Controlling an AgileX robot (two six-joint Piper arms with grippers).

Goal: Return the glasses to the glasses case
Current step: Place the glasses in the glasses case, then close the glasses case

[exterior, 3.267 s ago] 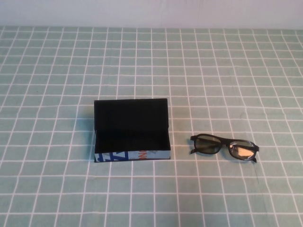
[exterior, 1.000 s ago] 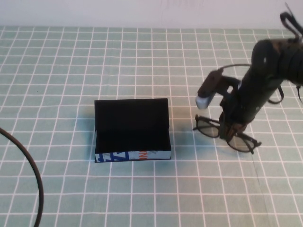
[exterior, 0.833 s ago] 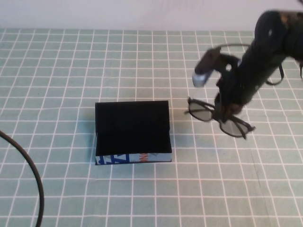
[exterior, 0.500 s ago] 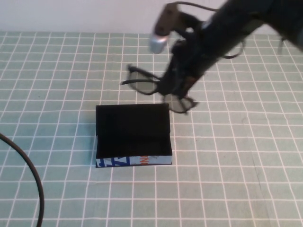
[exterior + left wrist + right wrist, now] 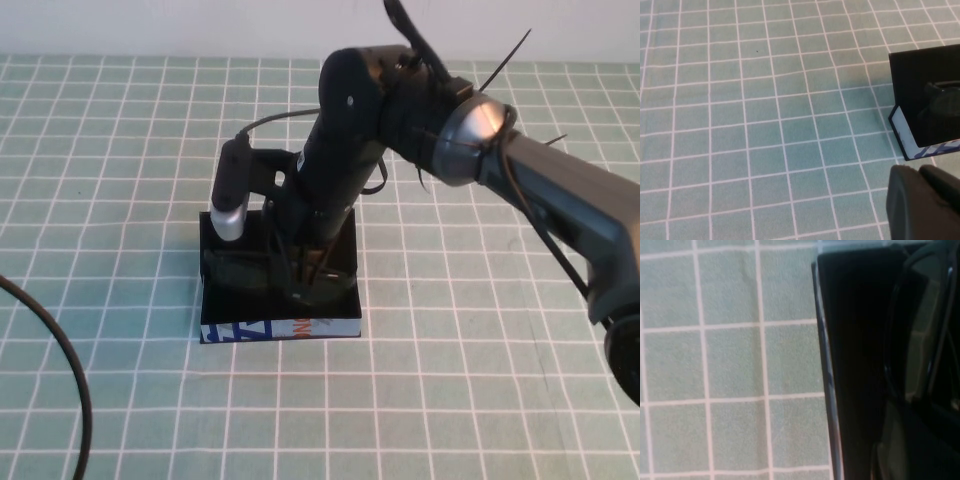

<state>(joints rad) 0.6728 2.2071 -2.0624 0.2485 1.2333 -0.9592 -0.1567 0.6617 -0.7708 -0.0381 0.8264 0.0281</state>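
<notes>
Overhead, we saw our right arm reaching from the right edge of the worktop across to its middle, its right gripper (image 5: 305, 285) held just above the open glasses case (image 5: 279, 329). The glasses (image 5: 240, 272) hung dark over the case's black lining, one lens faintly showing, and the fingers looked pressed together on the frame, though the arm's bulk hid much of that grip. The case's lid stood up behind, mostly blocked by the wrist and its camera. A black cable (image 5: 70, 380) curved along the left edge of the green checked cloth (image 5: 480, 400).

From the left wrist, we saw the left gripper (image 5: 922, 202) hanging over the cloth (image 5: 765, 125) near the worktop's left side, well apart from the case (image 5: 925, 120); we could not tell how its fingers stood.

From the right wrist, we saw the case's edge (image 5: 827, 380) against the cloth (image 5: 730, 360), and a greyish lens of the glasses (image 5: 920, 325) over the black lining.
</notes>
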